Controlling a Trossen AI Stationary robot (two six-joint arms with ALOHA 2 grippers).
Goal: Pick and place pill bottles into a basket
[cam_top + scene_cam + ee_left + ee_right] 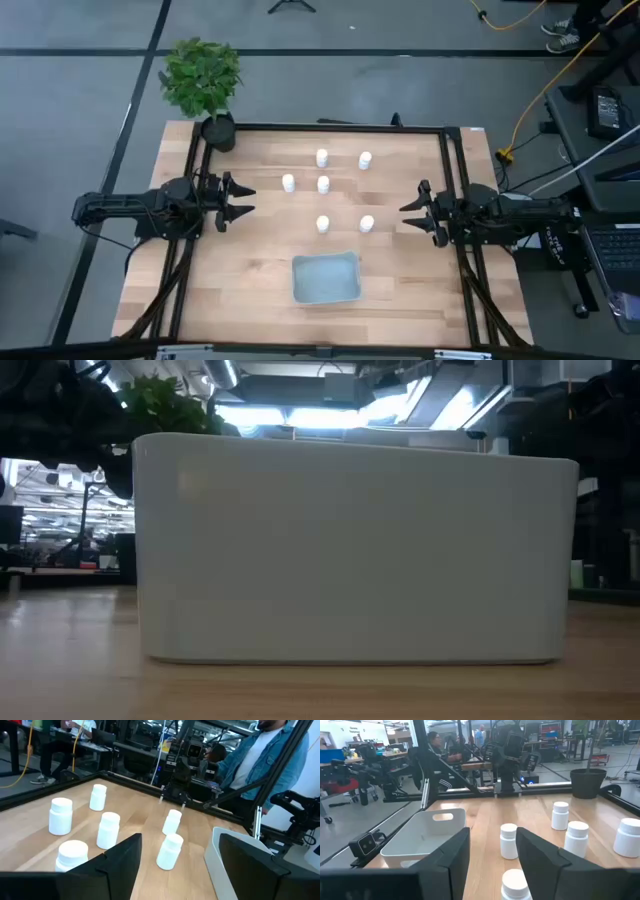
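Six small white pill bottles stand upright on their bases mid-table, in three loose pairs: far (322,158) (365,160), middle (288,183) (323,184), near (323,224) (367,224). The pale grey-blue basket (325,277) sits on the table nearer the front edge; its wall (350,550) fills the low view. My left gripper (248,200) is open and empty, left of the bottles. My right gripper (405,217) is open and empty, right of them. The left wrist view shows the bottles (108,830) and basket (220,855); the right wrist view shows bottles (508,841) and basket (427,837).
A black pot with a green plant (205,85) stands at the table's far left corner. A black frame rail (330,127) runs around the table. A person in a denim jacket (265,755) stands beyond the table's right side; others are in the room behind.
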